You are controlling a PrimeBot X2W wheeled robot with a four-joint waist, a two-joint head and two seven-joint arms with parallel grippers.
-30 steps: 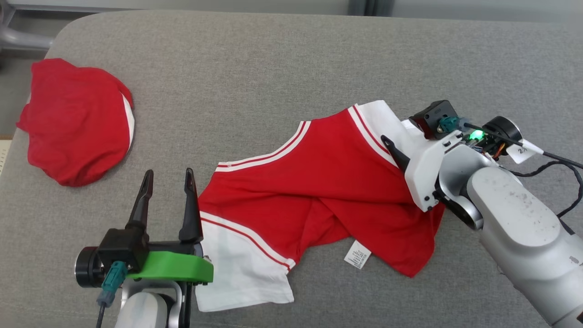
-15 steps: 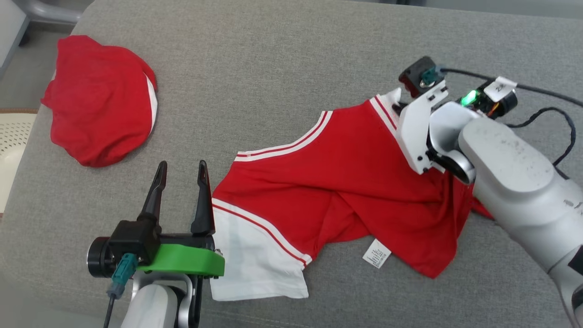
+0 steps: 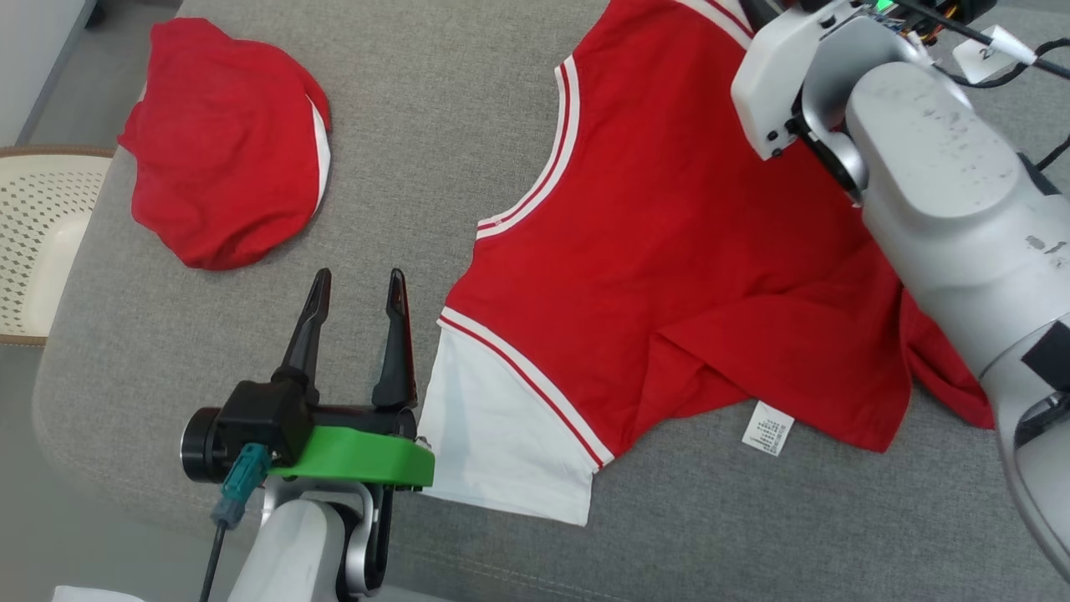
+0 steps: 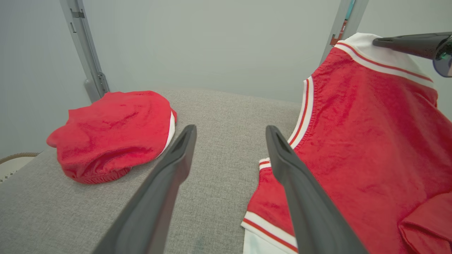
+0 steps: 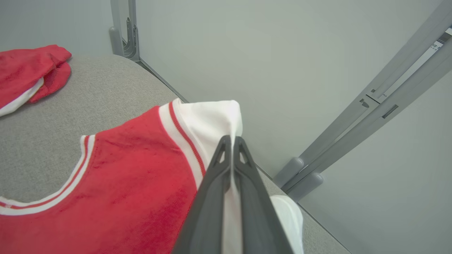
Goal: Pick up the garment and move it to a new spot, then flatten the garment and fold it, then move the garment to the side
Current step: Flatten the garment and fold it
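Note:
The garment is a red T-shirt with white sleeves and striped trim, spread over the right half of a grey cushion. My right gripper is shut on the far white sleeve and holds that corner off the cushion, so the garment slopes upward. One of its fingers shows at the sleeve in the left wrist view. The right arm covers the shirt's right edge. My left gripper stands open and empty just left of the near white sleeve, over bare cushion.
A second red garment lies bunched at the cushion's far left. A pale perforated basket stands beyond the cushion's left edge. A wall and grey metal posts rise close behind the cushion. A white care label sticks out from the shirt's hem.
My right gripper has shut on the far white sleeve and pulled it up and away, stretching the shirt out. The head camera has shifted. The left gripper stayed open in place.

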